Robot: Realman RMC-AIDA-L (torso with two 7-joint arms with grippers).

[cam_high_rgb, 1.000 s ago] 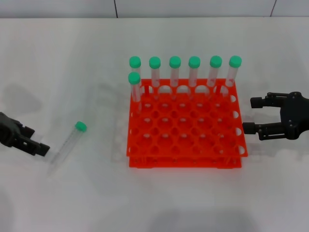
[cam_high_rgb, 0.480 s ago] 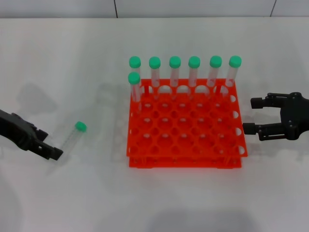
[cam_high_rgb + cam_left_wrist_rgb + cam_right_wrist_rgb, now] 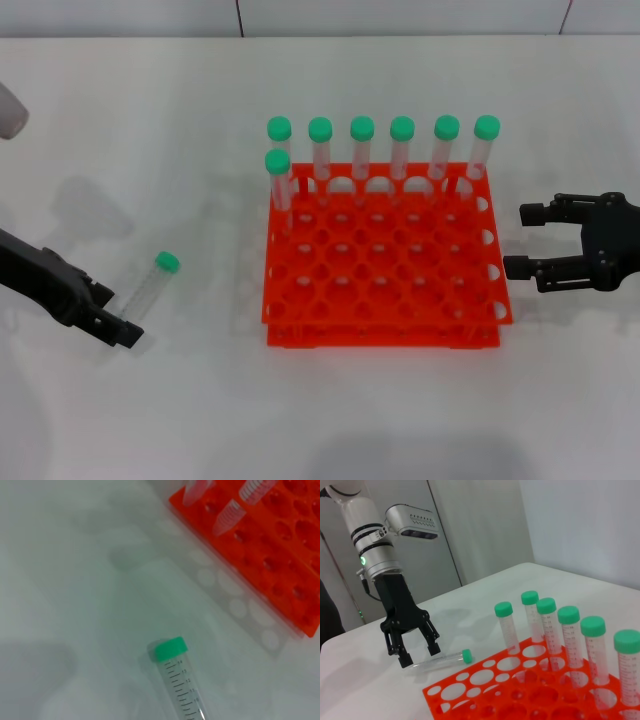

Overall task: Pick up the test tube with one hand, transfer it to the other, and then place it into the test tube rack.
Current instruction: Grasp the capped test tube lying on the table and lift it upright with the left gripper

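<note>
The test tube (image 3: 148, 292) lay flat on the table (image 3: 150, 120) at the lower left of the head view, its green cap toward the upper right and its clear body slanting down to the lower left. My left pincer (image 3: 112, 322) stood right at that lower end, fingers spread above the tube and not yet clenched on it, as the right wrist view made plain (image 3: 417, 652). It was by far the nearer of my two. My right pincer (image 3: 530, 240) waited released at the right edge of the frame, just beside the test tube rack (image 3: 380, 290), well apart from the tube. The rack filled the centre, seven capped tubes (image 3: 402, 150) upright along its far rows. I judged nothing stood between my left pincer and the tube.
</note>
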